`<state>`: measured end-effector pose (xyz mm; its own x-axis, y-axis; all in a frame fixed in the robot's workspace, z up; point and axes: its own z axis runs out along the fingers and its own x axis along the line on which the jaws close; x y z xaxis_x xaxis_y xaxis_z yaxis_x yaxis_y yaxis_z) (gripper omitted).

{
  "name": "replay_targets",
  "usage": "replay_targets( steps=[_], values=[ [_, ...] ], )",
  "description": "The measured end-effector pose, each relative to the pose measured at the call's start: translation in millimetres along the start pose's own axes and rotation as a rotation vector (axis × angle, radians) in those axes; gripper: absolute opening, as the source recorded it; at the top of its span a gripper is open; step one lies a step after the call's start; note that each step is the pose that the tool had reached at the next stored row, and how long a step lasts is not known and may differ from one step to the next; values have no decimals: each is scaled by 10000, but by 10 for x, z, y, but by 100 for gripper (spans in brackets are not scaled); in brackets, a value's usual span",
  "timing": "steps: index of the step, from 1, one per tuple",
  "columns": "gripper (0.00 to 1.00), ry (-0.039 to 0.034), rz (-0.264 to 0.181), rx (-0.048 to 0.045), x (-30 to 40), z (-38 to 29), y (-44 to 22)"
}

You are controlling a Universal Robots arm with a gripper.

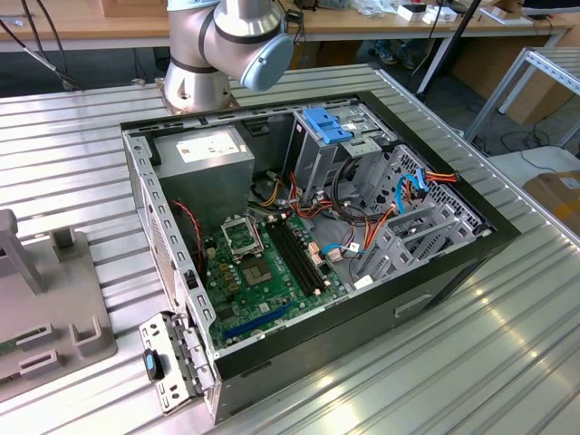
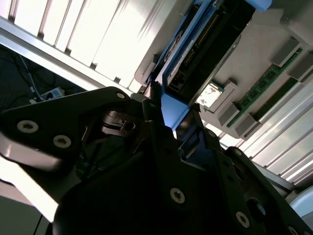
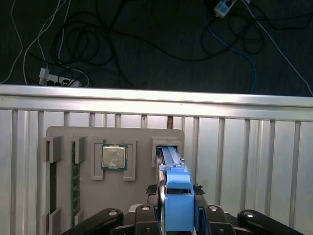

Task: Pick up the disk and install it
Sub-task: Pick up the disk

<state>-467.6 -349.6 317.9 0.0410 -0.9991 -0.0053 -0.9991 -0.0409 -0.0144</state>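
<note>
Upright in the grey holder, the disk (blue frame, dark body) sits clamped by the gripper.

Disk in holder slot, beside chip

1. Found the disk standing upright on its short end, thin side facing up.
2. Seated in the narrow end slot of a grey holder resting on the ribbed metal counter.
3. Positioned just beside the holder's recess carrying a square processor chip, apart from it.
4. Noted a light-blue plastic frame along the upper edge, broadening into a block at one end.
5. Seen from the side in the second wrist view as a dark flat body with a connector row along one end.
6. Blue frame also confirmed there at the near end.
</note>
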Motion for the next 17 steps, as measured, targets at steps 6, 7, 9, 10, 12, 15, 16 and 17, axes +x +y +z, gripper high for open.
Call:
replay_targets(
  steps=[6,7,9,10,12,15,16,17],
  values=[
    [36,0,0,0,0,-2,0],
    [36,0,0,-1,0,-3,0],
    [36,0,0,-1,0,-4,0],
    [36,0,0,-1,0,-5,0],
    [36,0,0,-1,0,-28,0],
    [36,0,1,-1,-1,-72,-1],
    [36,0,0,-1,-1,-93,-1],
    [36,0,0,0,-1,-108,-1]
  ],
)
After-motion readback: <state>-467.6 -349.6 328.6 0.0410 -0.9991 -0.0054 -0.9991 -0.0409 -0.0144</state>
